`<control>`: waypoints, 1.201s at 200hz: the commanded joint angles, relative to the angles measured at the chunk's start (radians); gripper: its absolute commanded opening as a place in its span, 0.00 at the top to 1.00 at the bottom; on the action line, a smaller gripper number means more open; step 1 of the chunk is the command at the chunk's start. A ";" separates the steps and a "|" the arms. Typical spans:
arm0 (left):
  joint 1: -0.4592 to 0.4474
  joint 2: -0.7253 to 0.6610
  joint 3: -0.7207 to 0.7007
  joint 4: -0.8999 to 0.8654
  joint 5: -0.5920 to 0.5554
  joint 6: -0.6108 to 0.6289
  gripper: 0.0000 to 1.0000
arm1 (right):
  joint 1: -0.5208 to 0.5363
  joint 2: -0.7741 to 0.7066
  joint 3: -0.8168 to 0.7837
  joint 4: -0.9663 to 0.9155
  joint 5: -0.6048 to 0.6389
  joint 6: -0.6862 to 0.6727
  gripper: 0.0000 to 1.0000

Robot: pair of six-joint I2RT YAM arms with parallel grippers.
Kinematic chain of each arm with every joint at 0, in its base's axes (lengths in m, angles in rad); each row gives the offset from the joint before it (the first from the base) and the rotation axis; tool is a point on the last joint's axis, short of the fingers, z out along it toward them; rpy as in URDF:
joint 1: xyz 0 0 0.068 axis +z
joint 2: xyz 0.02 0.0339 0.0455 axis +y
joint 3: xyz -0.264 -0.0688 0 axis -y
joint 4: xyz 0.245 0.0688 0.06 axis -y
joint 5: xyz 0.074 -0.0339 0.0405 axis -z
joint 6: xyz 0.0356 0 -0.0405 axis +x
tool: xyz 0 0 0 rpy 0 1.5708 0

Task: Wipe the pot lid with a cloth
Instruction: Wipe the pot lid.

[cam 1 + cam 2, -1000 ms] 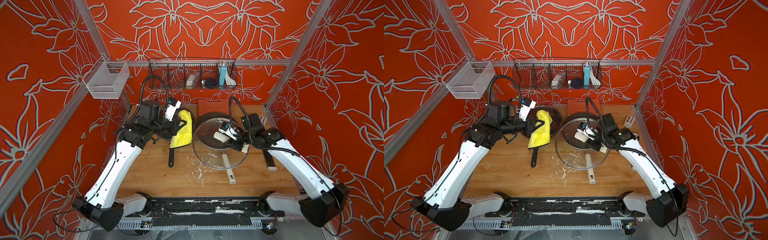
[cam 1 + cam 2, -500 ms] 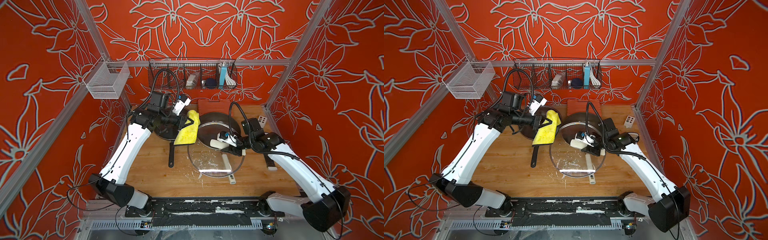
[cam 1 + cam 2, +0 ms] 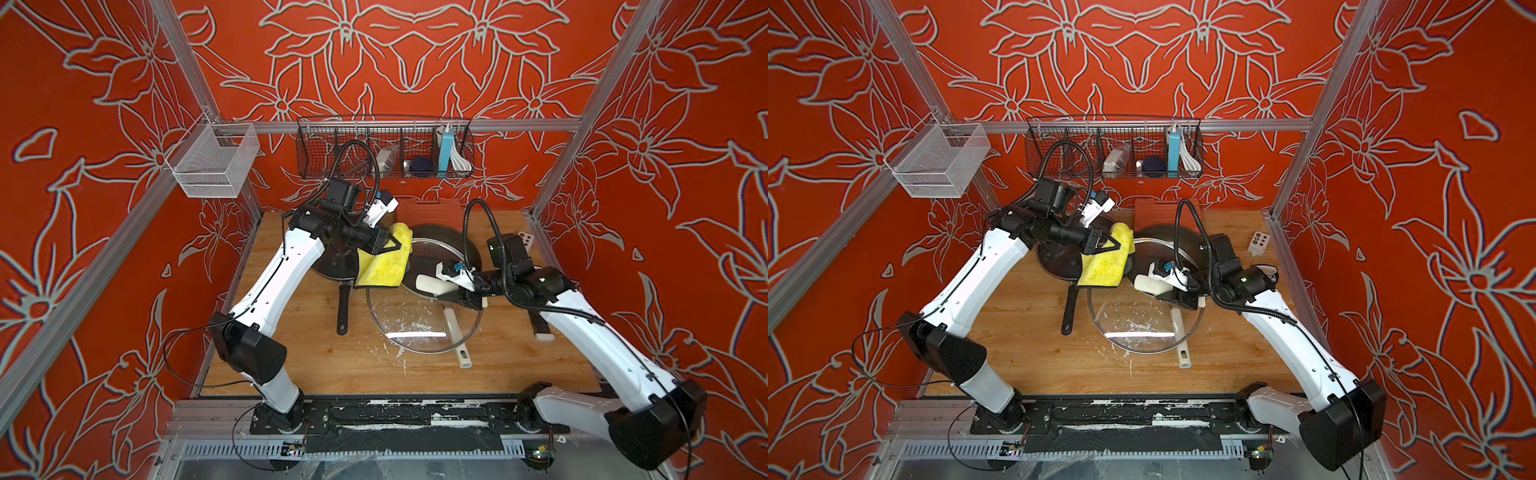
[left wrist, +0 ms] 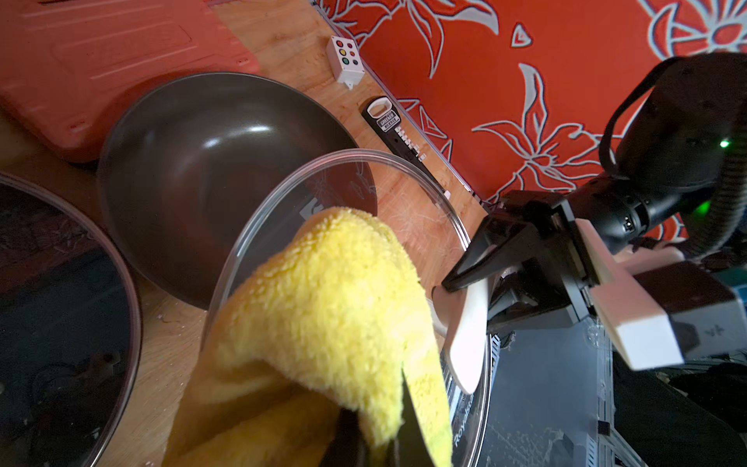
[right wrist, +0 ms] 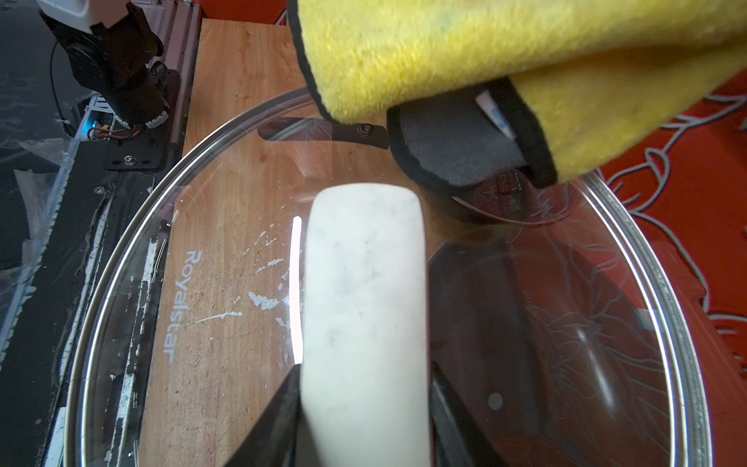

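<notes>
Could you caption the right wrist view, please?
Right gripper grips the glass lid by its white handle; yellow cloth overhangs it.

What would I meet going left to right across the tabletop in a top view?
Black pan handle → yellow cloth → glass pot lid → black utensil near the right wall.

The cloth [image 5: 444,52] is seen as fluffy yellow microfibre, bound with a dark trim. The lid [image 5: 226,307] is made of clear glossy glass, rimmed in bright metal; its handle [image 5: 364,307] is matt white plastic, faintly smudged. The bench [image 3: 332,361] is scratched, white-flecked wood. The pan [image 4: 210,161] is coated in a dark satin finish.
</notes>
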 commanded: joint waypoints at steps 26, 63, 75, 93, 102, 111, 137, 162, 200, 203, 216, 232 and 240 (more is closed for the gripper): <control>-0.057 0.128 0.123 -0.027 0.016 0.010 1.00 | 0.006 -0.072 0.012 0.182 -0.146 0.004 1.00; -0.085 0.221 0.193 -0.022 0.044 -0.003 1.00 | 0.019 -0.078 0.015 0.184 -0.170 0.006 1.00; -0.096 0.254 0.226 -0.033 0.052 -0.001 1.00 | 0.025 -0.080 0.018 0.183 -0.174 0.004 1.00; -0.112 0.303 0.280 -0.049 0.065 0.006 1.00 | 0.035 -0.078 0.024 0.175 -0.178 0.002 1.00; -0.120 0.326 0.311 -0.058 0.071 0.006 1.00 | 0.040 -0.077 0.025 0.175 -0.179 0.001 1.00; -0.128 0.349 0.338 -0.060 0.086 0.005 1.00 | 0.044 -0.075 0.026 0.175 -0.179 0.002 1.00; -0.156 0.401 0.413 -0.067 0.108 -0.003 1.00 | 0.056 -0.068 0.031 0.170 -0.182 -0.002 1.00; -0.183 0.459 0.490 -0.096 0.130 -0.002 1.00 | 0.060 -0.062 0.036 0.170 -0.182 -0.002 1.00; -0.213 0.495 0.506 -0.075 0.180 -0.013 1.00 | 0.061 -0.067 0.037 0.170 -0.181 0.005 1.00; -0.214 0.496 0.506 -0.073 0.185 -0.014 1.00 | 0.062 -0.069 0.036 0.171 -0.180 0.005 1.00; -0.220 0.496 0.505 -0.066 0.202 -0.016 1.00 | 0.062 -0.072 0.035 0.173 -0.177 0.009 1.00; -0.223 0.494 0.507 -0.065 0.238 -0.008 1.00 | 0.062 -0.074 0.034 0.175 -0.176 0.011 1.00; -0.226 0.493 0.508 -0.067 0.248 -0.004 1.00 | 0.062 -0.072 0.034 0.177 -0.173 0.014 1.00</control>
